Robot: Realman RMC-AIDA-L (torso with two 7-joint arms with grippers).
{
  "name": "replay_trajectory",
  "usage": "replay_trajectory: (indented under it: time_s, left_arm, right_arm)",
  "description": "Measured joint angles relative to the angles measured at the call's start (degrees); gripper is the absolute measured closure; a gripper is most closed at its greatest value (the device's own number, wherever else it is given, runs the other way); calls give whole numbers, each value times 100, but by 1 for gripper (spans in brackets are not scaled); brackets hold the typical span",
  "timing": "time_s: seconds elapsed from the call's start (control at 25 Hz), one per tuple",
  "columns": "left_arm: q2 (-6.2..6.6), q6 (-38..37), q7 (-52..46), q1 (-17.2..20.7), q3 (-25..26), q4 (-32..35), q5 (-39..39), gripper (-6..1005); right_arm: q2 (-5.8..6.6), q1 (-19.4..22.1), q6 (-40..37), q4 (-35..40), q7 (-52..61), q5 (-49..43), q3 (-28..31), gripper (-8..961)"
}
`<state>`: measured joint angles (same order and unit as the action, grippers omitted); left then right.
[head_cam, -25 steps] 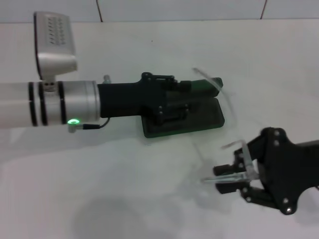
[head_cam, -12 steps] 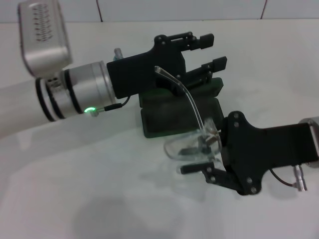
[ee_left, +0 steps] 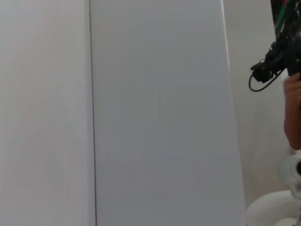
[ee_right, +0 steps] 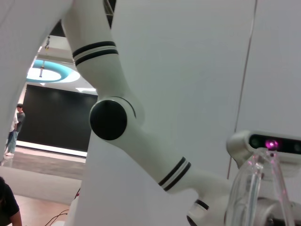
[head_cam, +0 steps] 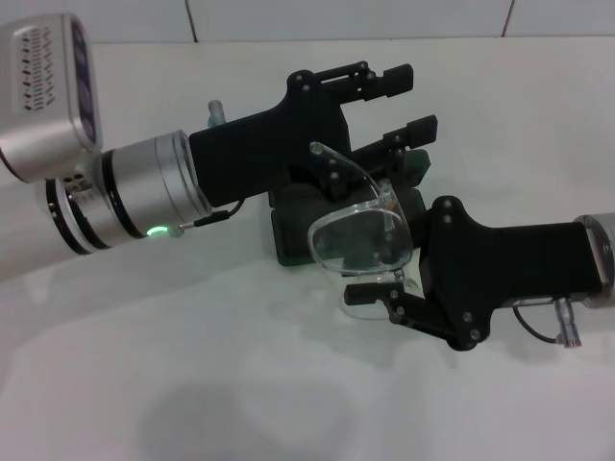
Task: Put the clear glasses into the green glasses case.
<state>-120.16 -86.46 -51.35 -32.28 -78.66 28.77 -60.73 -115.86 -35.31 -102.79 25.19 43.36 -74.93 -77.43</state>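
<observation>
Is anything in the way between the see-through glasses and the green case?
Yes. The left claw hangs open right over the green glasses case, covering much of it. The right claw holds the clear glasses just in front of the case, above the table.

left end effector (head_cam: 402,98) spread wide | right end effector (head_cam: 370,277) clamped

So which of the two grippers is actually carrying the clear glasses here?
The right gripper: its jaws clamp the clear glasses above the green glasses case. The left gripper is open and holds nothing.
</observation>
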Motion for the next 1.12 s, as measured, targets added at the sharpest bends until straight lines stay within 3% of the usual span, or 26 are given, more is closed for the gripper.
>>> replay_trajectory:
  time_s: [0.68,1.12]
  left_arm:
    - [-8,-135,4,139,-53,-13,9,483]
    - [-2,-135,16,170,-54,-11,9,484]
  right_arm:
    - [43,82,61,5,419,-32,0,828]
    - [234,134,-275,55,1079,-126,-26,827]
